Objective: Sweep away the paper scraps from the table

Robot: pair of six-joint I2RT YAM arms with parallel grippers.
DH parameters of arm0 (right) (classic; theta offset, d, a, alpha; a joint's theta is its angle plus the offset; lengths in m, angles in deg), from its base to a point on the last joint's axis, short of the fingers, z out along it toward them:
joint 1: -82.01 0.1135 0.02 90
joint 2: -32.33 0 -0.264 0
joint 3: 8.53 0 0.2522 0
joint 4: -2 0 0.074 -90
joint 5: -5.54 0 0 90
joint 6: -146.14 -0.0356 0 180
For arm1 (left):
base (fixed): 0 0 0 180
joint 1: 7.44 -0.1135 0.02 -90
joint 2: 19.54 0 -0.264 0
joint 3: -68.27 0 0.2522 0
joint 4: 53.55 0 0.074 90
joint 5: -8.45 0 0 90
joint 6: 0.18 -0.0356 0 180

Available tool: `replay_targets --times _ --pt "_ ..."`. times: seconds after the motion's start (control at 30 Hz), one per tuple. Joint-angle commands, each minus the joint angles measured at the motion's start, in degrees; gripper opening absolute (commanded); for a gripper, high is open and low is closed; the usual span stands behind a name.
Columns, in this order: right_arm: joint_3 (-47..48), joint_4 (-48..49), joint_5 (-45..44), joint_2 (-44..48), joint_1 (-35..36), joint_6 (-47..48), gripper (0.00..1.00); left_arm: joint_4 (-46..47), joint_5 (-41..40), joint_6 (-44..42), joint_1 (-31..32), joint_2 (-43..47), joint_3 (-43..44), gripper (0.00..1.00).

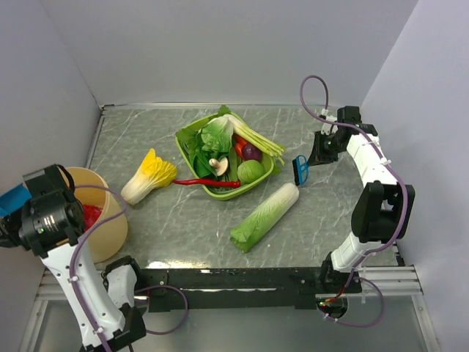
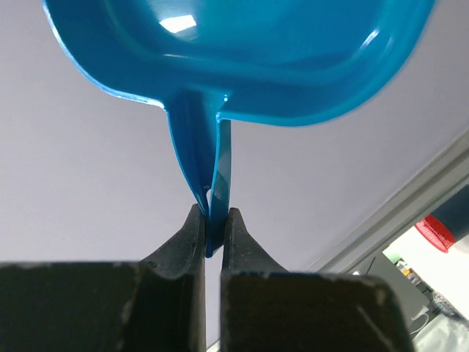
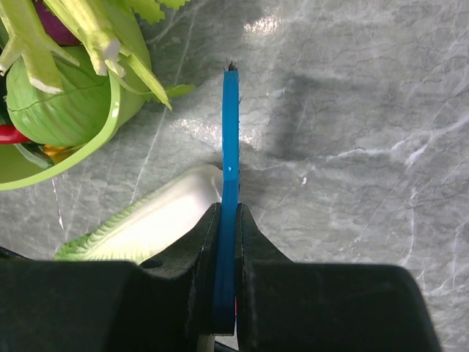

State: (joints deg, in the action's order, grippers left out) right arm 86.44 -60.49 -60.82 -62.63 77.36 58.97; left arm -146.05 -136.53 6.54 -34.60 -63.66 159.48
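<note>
Red paper scraps (image 1: 91, 216) are lying half hidden inside the round tan bucket (image 1: 110, 235), uncountable, off the grey-green marbled table (image 1: 183, 220). Left gripper (image 2: 214, 229) is pinching one blue plastic dustpan (image 2: 242, 59), its rim cropped. Right gripper (image 3: 227, 220) is clamping one blue brush (image 3: 231, 132), seen edge-on.

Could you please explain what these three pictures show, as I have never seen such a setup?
Two robot arms are bolted at the near edge of a table. One picture looks down from above; the other two come from cameras on each wrist. The left gripper, at the far left over a bucket with red paper scraps inside, has its jaws shut on a blue dustpan. The right gripper pinches a blue brush above the table. On the table lie a green basket of toy vegetables, with a red chili sticking out over its rim, and two cabbages.
</note>
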Motion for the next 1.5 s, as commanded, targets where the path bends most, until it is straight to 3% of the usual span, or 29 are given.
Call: replay_targets --times 0.0,0.07,0.1,0.17,0.2,0.3,0.33,0.43,0.57,0.63,0.67,0.8,0.83,1.03,1.23,1.47 --pt "-0.6 1.5 0.4 3.3 -0.2 0.0 0.0 1.0 2.8 4.3 -0.4 -5.0 8.9 0.01" --pt "0.2 1.2 0.4 3.4 -0.4 0.4 0.0 2.6 7.3 8.4 -0.3 -7.5 12.8 0.01" --pt "0.6 0.9 0.4 3.5 -0.4 0.7 0.0 4.2 16.7 10.1 -0.3 -11.0 20.0 0.01" --pt "1.4 0.6 -0.5 3.7 -0.6 1.6 0.0 4.1 26.1 18.4 -0.4 -15.3 29.0 0.01" --pt "1.6 0.4 -1.0 3.9 -0.8 1.8 0.0 3.9 34.6 21.1 -0.3 -19.2 37.9 0.01" --pt "1.5 -0.2 -2.5 5.7 -1.9 3.3 0.0 1.1 50.6 28.7 -0.4 -23.9 50.3 0.01" --pt "1.2 -0.5 -2.9 7.0 -2.7 4.3 0.0 0.5 61.6 28.7 -0.4 -23.7 50.2 0.01" --pt "1.0 -1.5 -4.1 9.3 -4.4 7.4 0.0 3.0 78.8 26.2 -0.3 -19.7 40.7 0.01" --pt "0.4 -3.3 -5.6 12.0 -8.3 11.8 0.0 6.8 88.8 28.4 2.3 -19.4 31.5 0.01" --pt "-1.5 -3.3 -6.8 14.1 -9.4 13.9 0.0 7.3 88.2 35.2 6.5 -22.7 29.9 0.01" --pt "-2.2 -3.8 -7.6 14.8 -9.7 14.7 0.0 6.8 85.4 36.9 13.4 -25.3 29.9 0.01" --pt "-9.6 -1.8 -11.3 22.0 -9.6 19.4 0.0 8.2 82.8 44.5 28.6 -26.7 25.0 0.01" --pt "-13.5 -0.2 -11.7 23.8 -9.6 20.8 0.0 8.2 82.3 44.7 33.7 -26.2 22.9 0.01" --pt "-25.1 12.8 -16.7 33.6 -8.9 35.9 0.0 7.8 74.4 43.6 50.3 -19.6 2.8 0.01" --pt "-36.3 23.5 -19.7 39.7 -6.7 49.7 0.0 8.0 67.7 45.6 61.3 -17.8 -10.9 0.01" --pt "-46.7 31.8 -21.7 43.5 -3.0 56.5 0.0 17.9 59.7 50.1 64.4 -22.4 -21.3 0.03"
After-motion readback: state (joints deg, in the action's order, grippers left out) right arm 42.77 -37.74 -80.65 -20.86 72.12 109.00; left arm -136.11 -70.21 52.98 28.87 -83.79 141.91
